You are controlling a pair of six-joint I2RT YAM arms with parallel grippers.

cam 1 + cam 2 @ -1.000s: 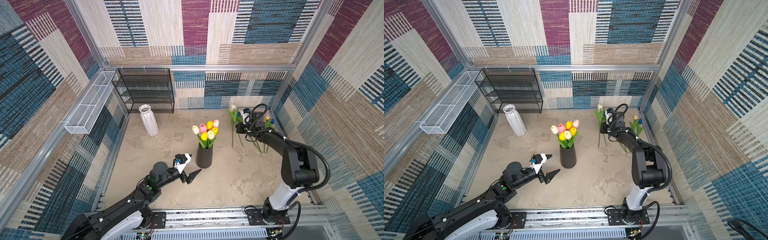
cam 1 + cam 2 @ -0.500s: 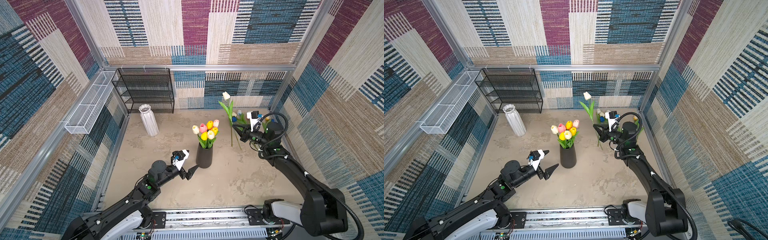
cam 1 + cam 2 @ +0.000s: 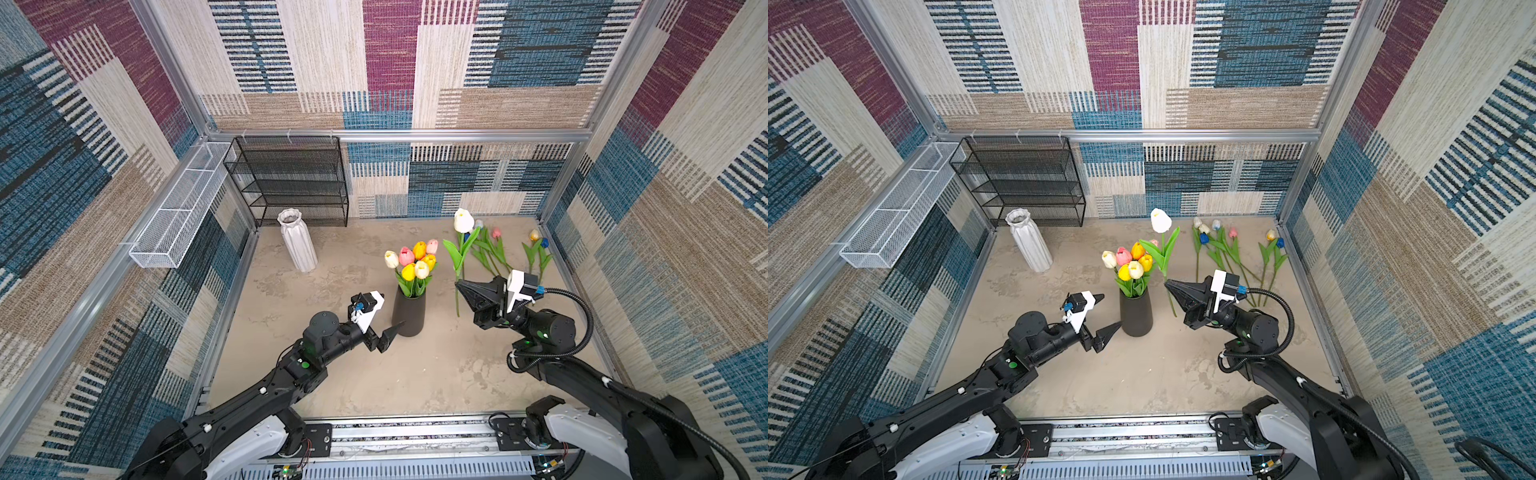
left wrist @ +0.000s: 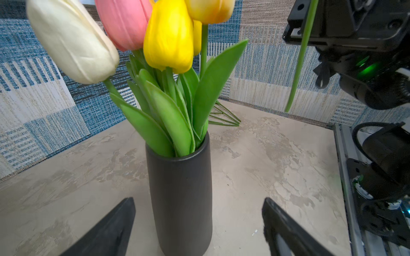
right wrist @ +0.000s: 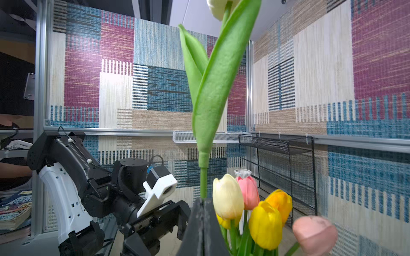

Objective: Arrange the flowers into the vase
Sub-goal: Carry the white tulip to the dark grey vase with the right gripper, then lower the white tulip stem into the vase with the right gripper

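Right fingers (image 3: 471, 291), pinching a cream tulip (image 3: 463, 221) at 3 o'clock of the black vase (image 3: 409, 318), should next carry it over the rim; left fingers (image 3: 1105, 332) stand spread.

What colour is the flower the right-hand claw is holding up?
The tulip head is cream-white; a top view shows it best.

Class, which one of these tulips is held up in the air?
The cream-white long-stemmed tulip held by the right end effector; the others stand in the black cylindrical vase or lie on the beige table.
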